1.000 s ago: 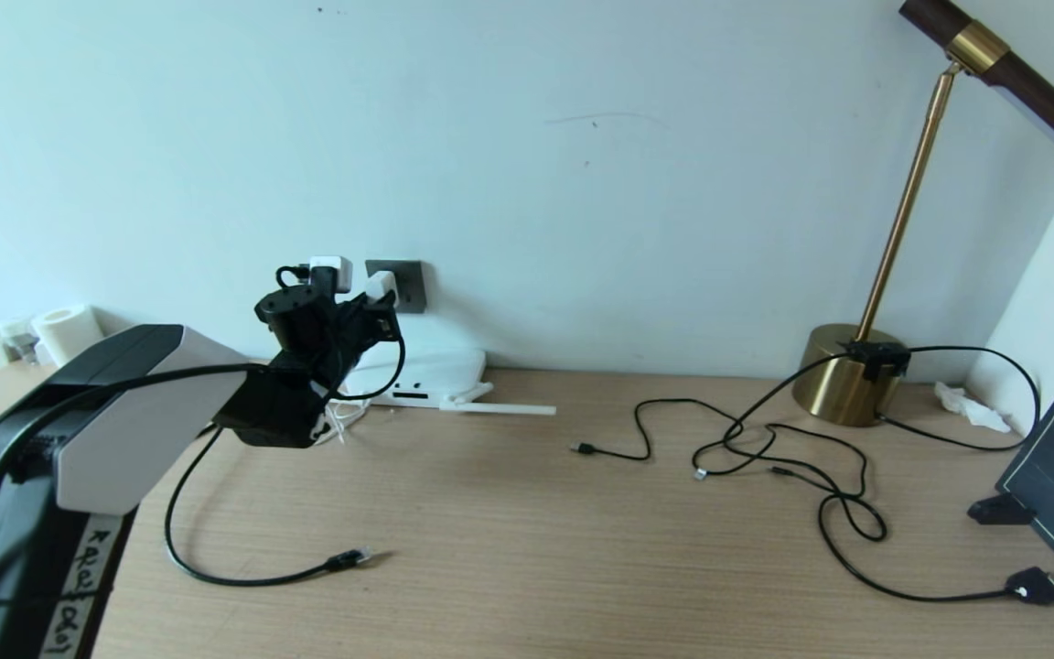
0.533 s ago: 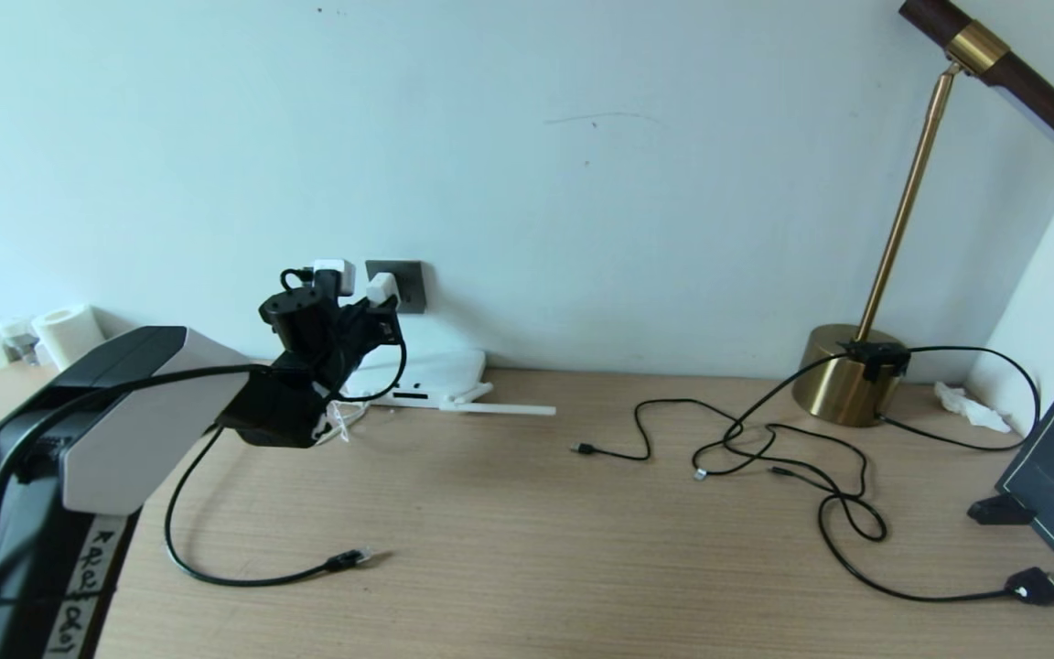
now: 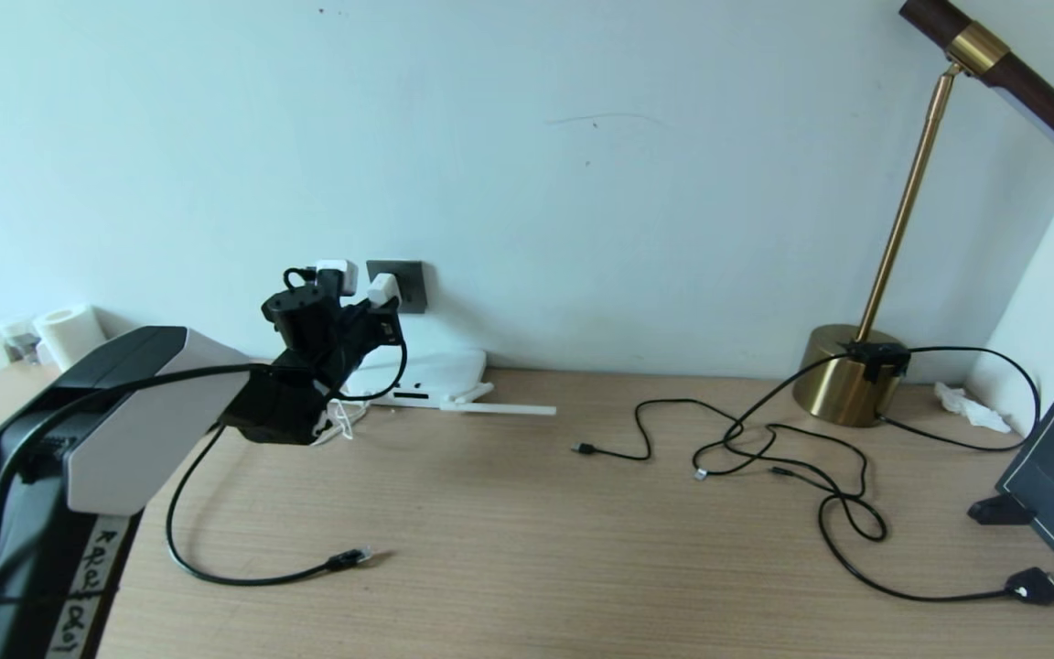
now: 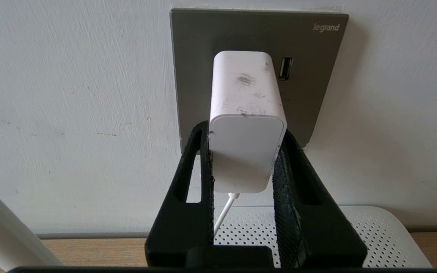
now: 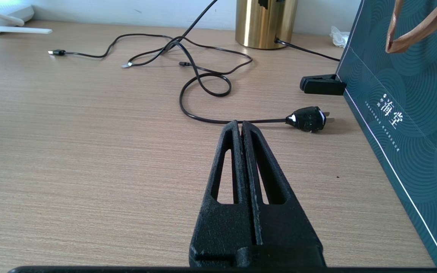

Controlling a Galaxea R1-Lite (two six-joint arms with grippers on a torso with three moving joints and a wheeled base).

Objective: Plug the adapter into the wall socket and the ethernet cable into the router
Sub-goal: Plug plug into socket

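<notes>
My left gripper (image 4: 245, 132) is shut on the adapter (image 4: 246, 113), a white cube with a thin white cord hanging below it. The adapter's far end sits against the dark grey wall socket (image 4: 199, 57); its pins are hidden. In the head view the adapter (image 3: 382, 287) and wall socket (image 3: 410, 279) are at the back left, above the white router (image 3: 440, 373). The ethernet cable (image 3: 350, 556) lies loose on the desk, its clear tip pointing right. My right gripper (image 5: 241, 125) is shut and empty, low over the desk on the right.
A brass lamp base (image 3: 843, 380) stands at the back right, with thin black cords (image 3: 765, 448) tangled in front of it. A black plug (image 5: 309, 118) lies beside a dark green bag (image 5: 404, 125). A paper roll (image 3: 65, 331) is at the far left.
The left arm has crept slightly toward the wall with the adapter still in its grip. Nothing else has moved.
</notes>
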